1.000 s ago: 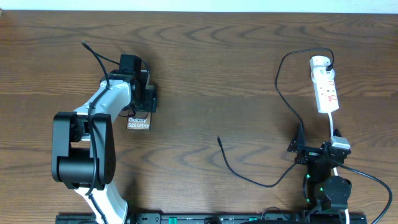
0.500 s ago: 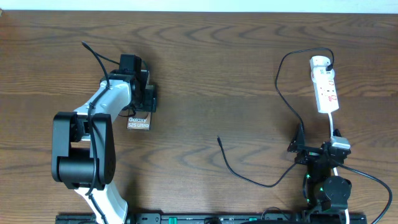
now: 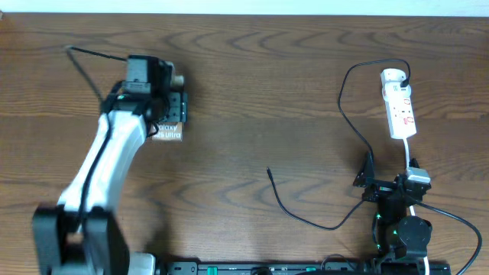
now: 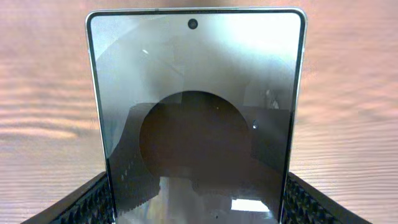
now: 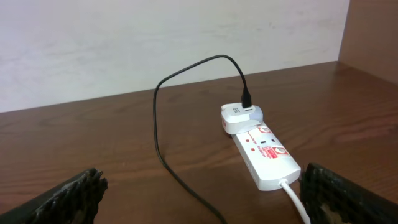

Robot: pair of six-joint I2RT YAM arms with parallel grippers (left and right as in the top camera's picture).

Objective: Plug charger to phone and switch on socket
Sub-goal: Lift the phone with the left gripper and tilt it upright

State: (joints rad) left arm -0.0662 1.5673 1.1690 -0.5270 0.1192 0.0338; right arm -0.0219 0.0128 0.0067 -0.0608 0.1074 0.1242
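My left gripper is shut on the phone, a flat slab with white "Galaxy S25 Ultra" lettering, at the left of the table. In the left wrist view the phone fills the frame between both fingers, glossy with a dark oval. The charger cable runs from a white adapter on the socket in a loop down to its loose tip at mid table. My right gripper is open and empty, just below the socket, with the cable in front of it.
The socket's white lead runs down to the right arm's base. A thick black robot cable curves at the lower right. A pale wall stands behind the table's far edge.
My left arm has swung and stretched out. Its gripper has moved up and slightly left, carrying the phone with it. The right arm, cable and socket have not moved.
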